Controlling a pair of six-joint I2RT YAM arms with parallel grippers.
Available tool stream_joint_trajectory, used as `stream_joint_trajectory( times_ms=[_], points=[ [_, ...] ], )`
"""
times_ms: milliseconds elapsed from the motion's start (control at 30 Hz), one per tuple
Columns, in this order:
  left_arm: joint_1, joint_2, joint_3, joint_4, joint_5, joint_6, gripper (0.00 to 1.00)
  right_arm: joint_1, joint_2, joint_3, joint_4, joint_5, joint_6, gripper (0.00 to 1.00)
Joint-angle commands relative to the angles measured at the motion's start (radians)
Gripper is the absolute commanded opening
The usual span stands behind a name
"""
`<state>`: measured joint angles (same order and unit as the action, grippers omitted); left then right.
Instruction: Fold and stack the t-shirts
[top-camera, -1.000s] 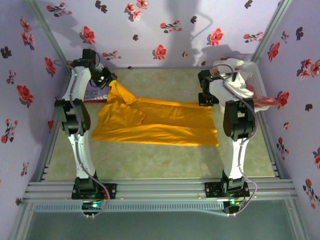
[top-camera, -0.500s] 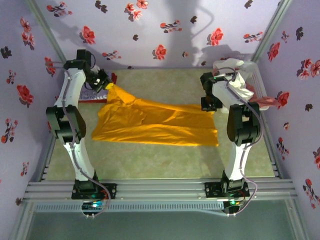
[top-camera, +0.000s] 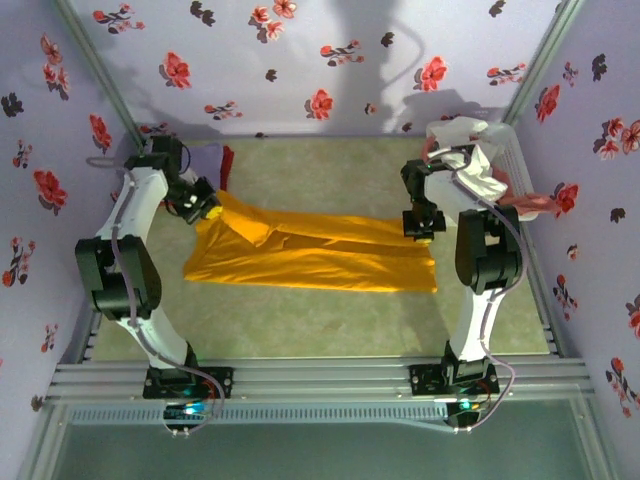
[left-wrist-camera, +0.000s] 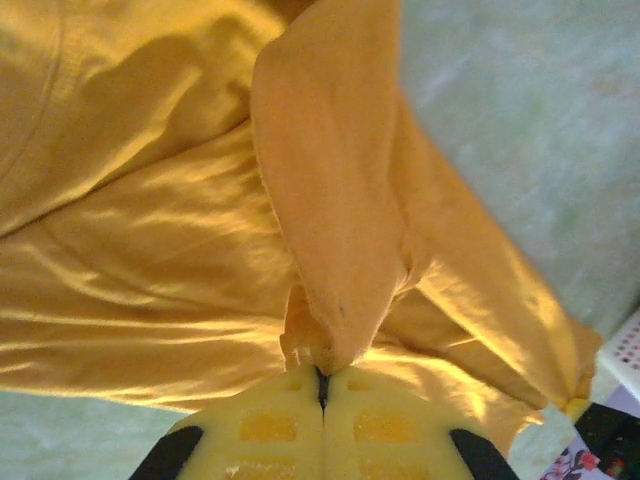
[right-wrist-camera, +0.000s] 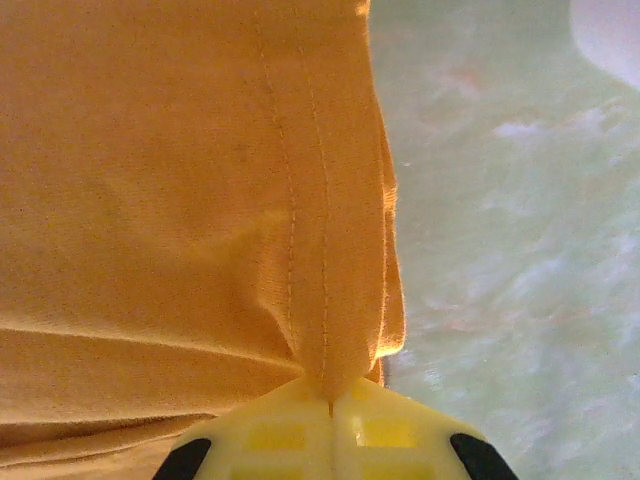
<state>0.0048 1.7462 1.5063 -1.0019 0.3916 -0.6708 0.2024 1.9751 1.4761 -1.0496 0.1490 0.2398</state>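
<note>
L tool (left-wrist-camera: 322, 374) & R tool (right-wrist-camera: 330, 398), both pinched on mustard t-shirt (top-camera: 320, 258), have dragged its 12 o'clock edge toward 6 o'clock; lengthwise fold prob. halfway.

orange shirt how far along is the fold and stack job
Early. The orange t-shirt lies on the table, only partly folded lengthwise. In hand: left gripper and right gripper each shut on its far edge. Left: finish that fold, then the crumpled white and pink shirts at right rear.
</note>
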Motion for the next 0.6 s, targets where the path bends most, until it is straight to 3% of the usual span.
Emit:
stream_joint_trajectory(
  times_ms=[0, 67, 133, 300, 433, 567],
  points=[
    [0.006, -0.057, -0.088, 0.005, -0.028, 0.031, 0.0, -0.007, 0.052, -0.016, -0.047, -0.002, 0.01, 0.06],
    [0.0, -0.077, -0.139, 0.013, -0.023, 0.032, 0.0, -0.006, 0.053, -0.011, -0.053, -0.005, 0.013, 0.33],
    [0.0, -0.094, -0.18, 0.017, -0.024, 0.035, 0.0, -0.002, 0.029, -0.007, -0.058, -0.011, 0.018, 0.41],
    [0.0, -0.092, -0.23, 0.059, 0.007, 0.033, 0.0, 0.069, -0.153, -0.029, -0.038, -0.113, 0.077, 0.45],
    [0.003, -0.034, -0.125, 0.047, 0.023, 0.041, 0.0, 0.222, -0.266, -0.054, 0.088, -0.252, 0.212, 0.46],
    [0.008, 0.092, 0.044, -0.009, 0.023, 0.082, 0.0, 0.4, -0.217, -0.04, 0.293, -0.294, 0.333, 0.44]
  ],
)
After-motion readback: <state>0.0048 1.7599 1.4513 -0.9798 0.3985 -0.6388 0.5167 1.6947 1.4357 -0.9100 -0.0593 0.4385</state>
